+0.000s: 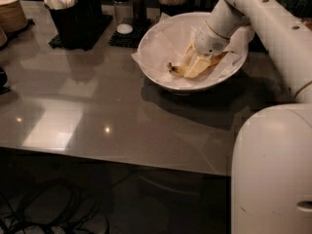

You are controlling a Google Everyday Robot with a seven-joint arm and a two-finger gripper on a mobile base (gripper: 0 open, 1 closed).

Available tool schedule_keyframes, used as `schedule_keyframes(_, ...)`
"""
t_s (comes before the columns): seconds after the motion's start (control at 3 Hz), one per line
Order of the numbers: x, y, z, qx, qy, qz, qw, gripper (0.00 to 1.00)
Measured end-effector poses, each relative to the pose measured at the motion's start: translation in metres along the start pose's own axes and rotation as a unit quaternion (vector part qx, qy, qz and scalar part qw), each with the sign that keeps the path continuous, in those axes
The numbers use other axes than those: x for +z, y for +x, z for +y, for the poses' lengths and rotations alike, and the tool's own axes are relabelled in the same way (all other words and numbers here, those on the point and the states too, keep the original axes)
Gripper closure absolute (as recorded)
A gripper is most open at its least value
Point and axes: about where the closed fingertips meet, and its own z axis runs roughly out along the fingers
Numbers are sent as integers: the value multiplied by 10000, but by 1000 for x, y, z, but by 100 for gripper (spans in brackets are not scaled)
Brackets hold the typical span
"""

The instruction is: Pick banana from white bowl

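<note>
Gripper (196, 66) down inside the white bowl (155, 39), at the banana (176, 71), which is not yet lifted.

The jaws sit low on the banana's middle, though whether they are clamped on it or apart cannot be told. The fruit lies on the crinkled paper lining, its dark end poking out to one side of the gripper. Reaching looks done, while securing the grasp and raising the banana over the rim are left. Beyond the bowl, the arm (265, 21) slants in from above. Across the desk (97, 116) stand a black holder of white packets (68, 11) and stacked tan plates (10, 14).
</note>
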Motion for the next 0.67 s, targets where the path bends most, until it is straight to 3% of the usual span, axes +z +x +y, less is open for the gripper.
schedule_keyframes(0.33,-8,-4,-2,-67,76,35,9999,97)
schedule_keyframes(0.67,-37,-18,-5,-268,199,420,9986,100)
